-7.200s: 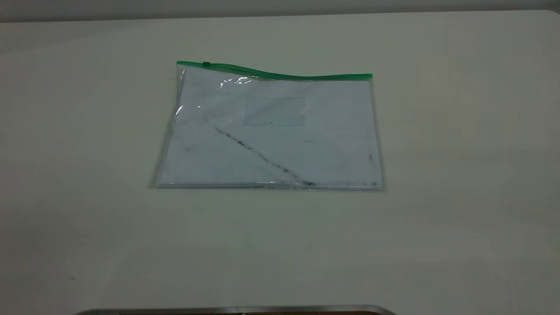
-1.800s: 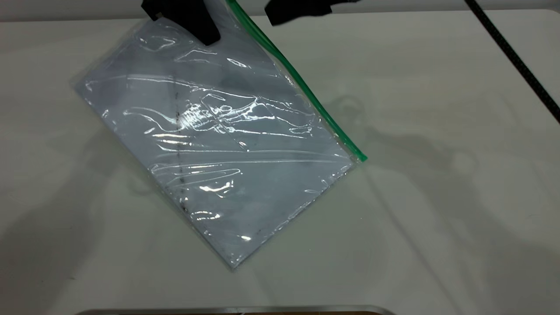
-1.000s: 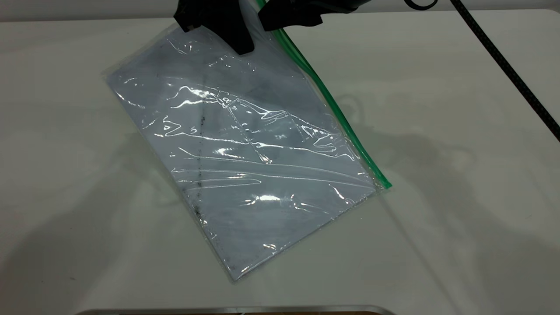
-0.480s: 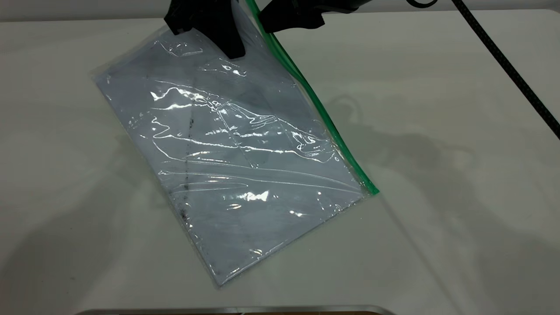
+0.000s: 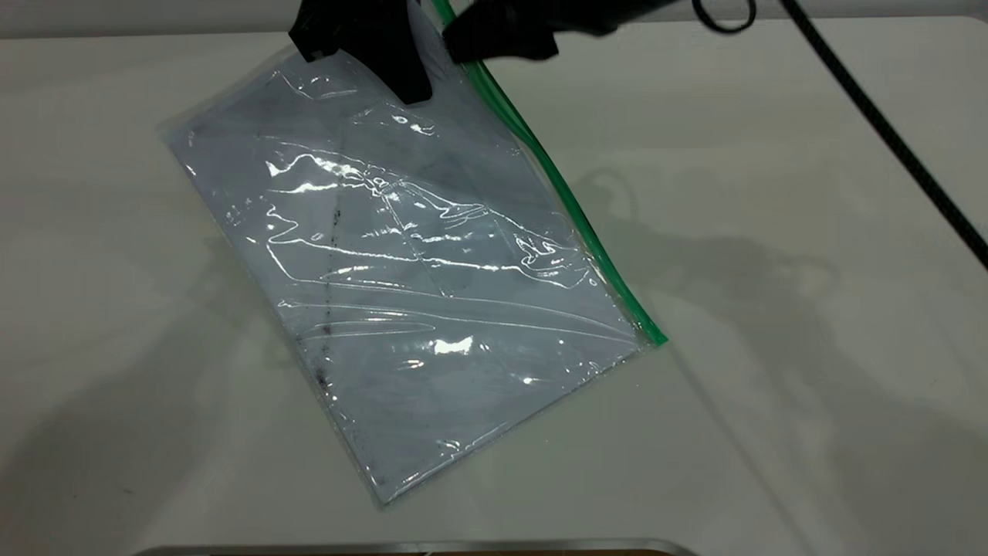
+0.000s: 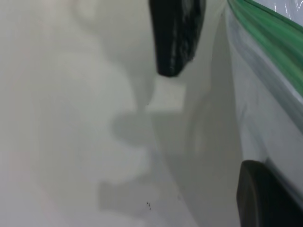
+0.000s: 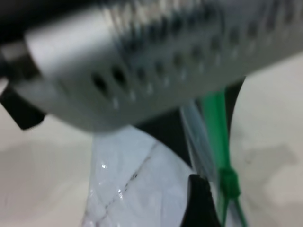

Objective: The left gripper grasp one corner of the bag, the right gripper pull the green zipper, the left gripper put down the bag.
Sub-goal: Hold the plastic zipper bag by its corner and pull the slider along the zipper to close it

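The bag is held up by one corner so the zipper can be pulled.

The table (image 5: 772, 309) is wide and pale. The bag (image 5: 417, 293) hangs slanted over it, with its top corner lifted and its low corner near the table. It is held this way so the zipper (image 5: 571, 208) is stretched tight along the right edge. The left gripper (image 5: 386, 46) is closed on the bag's top corner. The right gripper (image 5: 502, 35) is just beside it, at the top of the zipper. In the right wrist view, the small green slider (image 7: 229, 182) is seen near a dark finger (image 7: 201, 198). Whether the right gripper is open or closed cannot be told.
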Robot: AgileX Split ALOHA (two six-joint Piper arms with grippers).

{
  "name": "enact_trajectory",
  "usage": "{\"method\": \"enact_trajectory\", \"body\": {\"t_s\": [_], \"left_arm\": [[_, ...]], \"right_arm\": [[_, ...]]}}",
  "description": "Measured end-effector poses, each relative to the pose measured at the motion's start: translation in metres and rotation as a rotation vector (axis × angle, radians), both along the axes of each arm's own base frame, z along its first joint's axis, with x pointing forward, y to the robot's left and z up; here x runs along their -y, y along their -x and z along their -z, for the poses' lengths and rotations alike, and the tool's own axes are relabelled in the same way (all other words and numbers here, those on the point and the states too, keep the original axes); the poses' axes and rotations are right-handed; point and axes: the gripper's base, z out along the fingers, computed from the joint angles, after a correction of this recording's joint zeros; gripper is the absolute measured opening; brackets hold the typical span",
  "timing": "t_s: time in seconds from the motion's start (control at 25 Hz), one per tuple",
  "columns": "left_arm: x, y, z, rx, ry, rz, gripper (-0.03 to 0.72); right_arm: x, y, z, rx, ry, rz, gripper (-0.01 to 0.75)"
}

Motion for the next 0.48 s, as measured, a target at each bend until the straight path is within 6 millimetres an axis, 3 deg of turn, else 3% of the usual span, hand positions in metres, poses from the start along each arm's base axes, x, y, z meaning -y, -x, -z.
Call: {"method": "enact_trajectory", "body": {"t_s": [0.28, 0.48], "left_arm": [[0.0, 0.0, 0.0, 0.0, 0.0, -0.001, 0.053], [0.0, 0.0, 0.0, -0.001, 0.0, -0.002, 0.053]], "right_arm": [[-0.0035, 0.0, 0.0, -0.009, -0.043, -0.021, 0.586], [-0.0042, 0.0006, -0.0006, -0.011, -0.053, -0.029, 0.53]]}}
